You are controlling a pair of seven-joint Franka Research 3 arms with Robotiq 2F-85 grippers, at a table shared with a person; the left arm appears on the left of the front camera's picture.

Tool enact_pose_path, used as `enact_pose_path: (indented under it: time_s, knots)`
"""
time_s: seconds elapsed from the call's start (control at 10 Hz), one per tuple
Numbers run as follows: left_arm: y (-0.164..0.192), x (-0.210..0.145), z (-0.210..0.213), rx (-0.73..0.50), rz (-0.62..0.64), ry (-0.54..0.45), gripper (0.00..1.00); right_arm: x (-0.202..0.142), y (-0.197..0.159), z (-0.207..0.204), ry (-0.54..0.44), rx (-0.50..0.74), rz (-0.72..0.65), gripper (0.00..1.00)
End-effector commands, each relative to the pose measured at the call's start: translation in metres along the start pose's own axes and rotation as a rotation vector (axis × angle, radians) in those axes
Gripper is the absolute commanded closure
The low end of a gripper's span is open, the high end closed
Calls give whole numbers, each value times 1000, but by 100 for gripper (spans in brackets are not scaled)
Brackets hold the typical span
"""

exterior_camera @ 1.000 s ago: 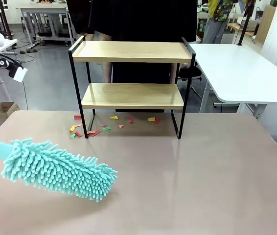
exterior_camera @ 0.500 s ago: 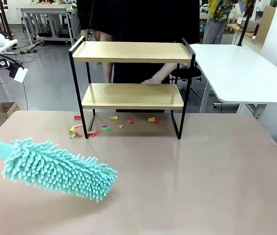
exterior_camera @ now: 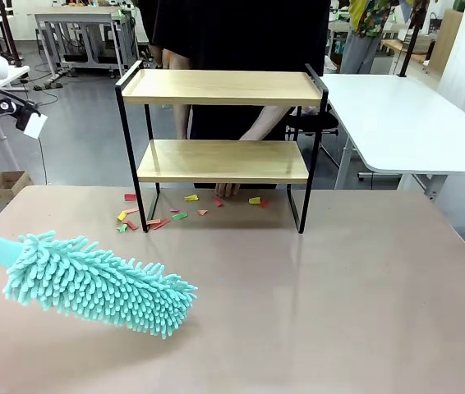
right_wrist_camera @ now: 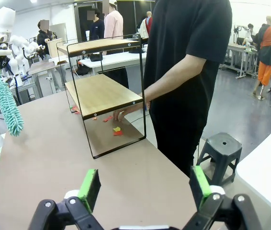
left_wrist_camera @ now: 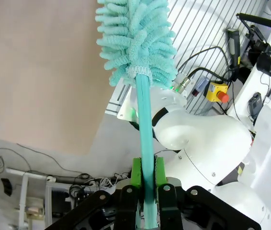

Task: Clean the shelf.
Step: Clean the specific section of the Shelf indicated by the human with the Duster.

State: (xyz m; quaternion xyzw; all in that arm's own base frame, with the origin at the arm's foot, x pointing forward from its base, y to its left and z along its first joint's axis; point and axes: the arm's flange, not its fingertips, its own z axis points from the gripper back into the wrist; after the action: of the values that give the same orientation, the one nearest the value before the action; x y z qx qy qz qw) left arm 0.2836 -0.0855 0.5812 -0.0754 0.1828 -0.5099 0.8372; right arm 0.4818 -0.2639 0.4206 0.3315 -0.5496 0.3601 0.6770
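Teal fluffy duster (exterior_camera: 93, 283) low over near-left part of brown table (exterior_camera: 356, 279), head angled toward table middle; contact with surface not determinable. Thin teal handle (left_wrist_camera: 144, 120) pinched between green pads of left gripper (left_wrist_camera: 148, 171), jaws narrow and clamped on it. Wide-spread right gripper (right_wrist_camera: 145, 187) above table, nothing between its pads, well apart from everything else. Two-tier shelf (exterior_camera: 220, 86) upright at far middle of table, black legs on surface, wooden boards level. Coloured paper scraps (exterior_camera: 154, 220) strewn on table under and just in front of lower board, mostly toward left legs. Black-shirted person standing behind shelf; one hand (exterior_camera: 227, 190) reaching down beneath lower board, fingertips at table level among scraps.
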Motion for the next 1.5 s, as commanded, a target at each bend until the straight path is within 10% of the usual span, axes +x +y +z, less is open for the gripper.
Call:
enact_pose_path:
  time_s: [0.0,1.3,1.4]
  knots:
    - [-1,-2,1,-19,8,-13,87,3,1,0,-2,-1,5,0]
    - [0,0,0,0,0,0,87,3,1,0,-2,-1,5,0]
    - [-6,9,4,-70,19,-124,87,3,1,0,-2,-1,5,0]
